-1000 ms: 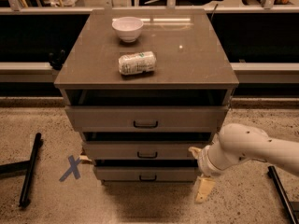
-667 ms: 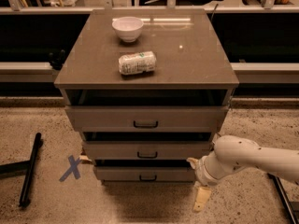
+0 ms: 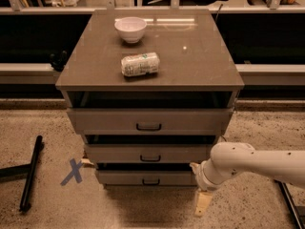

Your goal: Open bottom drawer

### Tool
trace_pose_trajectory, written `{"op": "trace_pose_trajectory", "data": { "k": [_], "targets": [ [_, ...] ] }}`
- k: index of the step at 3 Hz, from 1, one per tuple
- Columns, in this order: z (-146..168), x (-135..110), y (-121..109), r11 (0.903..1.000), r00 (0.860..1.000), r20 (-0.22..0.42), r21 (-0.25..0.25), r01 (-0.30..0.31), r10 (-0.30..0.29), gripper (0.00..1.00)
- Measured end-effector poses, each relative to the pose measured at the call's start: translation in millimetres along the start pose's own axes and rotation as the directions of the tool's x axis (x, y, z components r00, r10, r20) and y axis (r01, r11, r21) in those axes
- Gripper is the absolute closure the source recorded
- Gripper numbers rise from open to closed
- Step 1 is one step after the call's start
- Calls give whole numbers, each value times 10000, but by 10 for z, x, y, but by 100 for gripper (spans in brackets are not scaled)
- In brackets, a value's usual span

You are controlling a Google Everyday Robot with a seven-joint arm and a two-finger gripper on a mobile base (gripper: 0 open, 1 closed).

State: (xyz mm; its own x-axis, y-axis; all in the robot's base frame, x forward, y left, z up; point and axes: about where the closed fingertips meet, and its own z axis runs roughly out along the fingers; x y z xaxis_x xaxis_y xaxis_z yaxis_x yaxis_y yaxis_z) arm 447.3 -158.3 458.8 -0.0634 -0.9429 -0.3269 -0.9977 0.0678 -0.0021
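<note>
Low by the cabinet's right corner, the gripper (image 3: 202, 203) points down at the floor; it is fully open. Just left of it sits the bottom drawer (image 3: 124, 177), its black handle (image 3: 150, 181) untouched. On the counter (image 3: 200, 66) rest a white bowl (image 3: 130, 29) and a toppled can (image 3: 139, 64).

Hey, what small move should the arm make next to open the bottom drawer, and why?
Probably swing the gripper leftward in the camera view and slightly up, toward the black handle of the bottom drawer. The gripper sits below and to the right of that handle, apart from it, so it cannot pull yet.
</note>
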Motion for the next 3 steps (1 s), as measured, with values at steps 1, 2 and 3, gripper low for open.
{"op": "trace_pose_trajectory", "data": {
  "k": [1,2,3],
  "targets": [
    [371,243,-91,9999,9970,-767,96,-74,81,0],
    [954,647,-102,9989,9934,-1072,-192,-425,402,0],
    [1019,647,-110,9989,9944,-1007,-303,-351,318,0]
  ]
}}
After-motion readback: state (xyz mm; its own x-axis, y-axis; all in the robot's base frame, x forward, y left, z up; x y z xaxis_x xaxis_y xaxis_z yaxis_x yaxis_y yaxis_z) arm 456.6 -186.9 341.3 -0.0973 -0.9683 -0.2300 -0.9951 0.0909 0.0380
